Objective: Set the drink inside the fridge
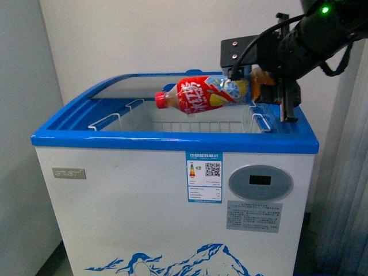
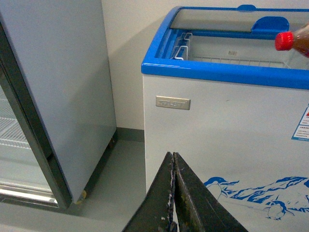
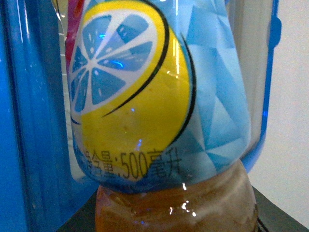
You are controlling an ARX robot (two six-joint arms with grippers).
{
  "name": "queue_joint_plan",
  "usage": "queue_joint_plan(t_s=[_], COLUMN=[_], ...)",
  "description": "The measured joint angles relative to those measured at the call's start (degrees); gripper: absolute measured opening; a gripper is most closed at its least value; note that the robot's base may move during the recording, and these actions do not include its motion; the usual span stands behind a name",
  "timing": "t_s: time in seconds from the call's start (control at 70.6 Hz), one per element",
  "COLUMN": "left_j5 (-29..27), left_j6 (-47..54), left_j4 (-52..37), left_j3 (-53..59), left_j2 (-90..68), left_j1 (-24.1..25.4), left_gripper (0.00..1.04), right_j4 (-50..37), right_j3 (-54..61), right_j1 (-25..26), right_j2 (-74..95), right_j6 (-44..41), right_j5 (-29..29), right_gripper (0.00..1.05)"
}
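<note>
The drink (image 1: 204, 95), a red-labelled bottle with a red cap, lies almost level in the air over the open mouth of the fridge (image 1: 172, 190), cap pointing left. My right gripper (image 1: 270, 86) is shut on the drink's base, above the fridge's right rim. In the right wrist view the drink (image 3: 159, 111) fills the picture, showing its lemon-slice label and amber base. The left wrist view shows my left gripper (image 2: 173, 193) shut and empty, low before the fridge's front wall (image 2: 227, 135), and the drink's cap (image 2: 286, 41) at the upper right.
The glass lid (image 1: 138, 85) is slid back over the fridge's rear. White wire baskets (image 1: 115, 121) hang inside. A tall grey-white cabinet on casters (image 2: 53, 96) stands left of the fridge. A wall lies behind.
</note>
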State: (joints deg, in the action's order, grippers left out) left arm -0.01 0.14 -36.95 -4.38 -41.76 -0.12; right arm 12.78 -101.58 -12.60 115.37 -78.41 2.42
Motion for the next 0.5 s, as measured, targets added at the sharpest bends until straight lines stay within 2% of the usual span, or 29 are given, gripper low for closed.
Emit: queue_joint_plan(t_s=[0.142,0.241,0.496], left_j5=[0.0,0.0,0.0], left_j6=[0.0,0.0,0.0], left_j4=[2.9,0.9,8.3], left_j3=[1.3,3.1,3.5], left_j2=[4.2,4.8,12.8], left_j1=[0.0,0.0,0.0], left_gripper=[0.03,0.03,0.03], right_j4=[-0.2,-0.2,-0.2], right_j3=[-3.5,-6.0,-10.1], right_j1=[-0.6,-0.6,-1.2], right_j2=[4.1,6.6,10.5], right_j6=[-1.2,-1.9,-3.5], right_j5=[1.3,2.3,3.5], right_gripper=[0.43,0.43,0.43])
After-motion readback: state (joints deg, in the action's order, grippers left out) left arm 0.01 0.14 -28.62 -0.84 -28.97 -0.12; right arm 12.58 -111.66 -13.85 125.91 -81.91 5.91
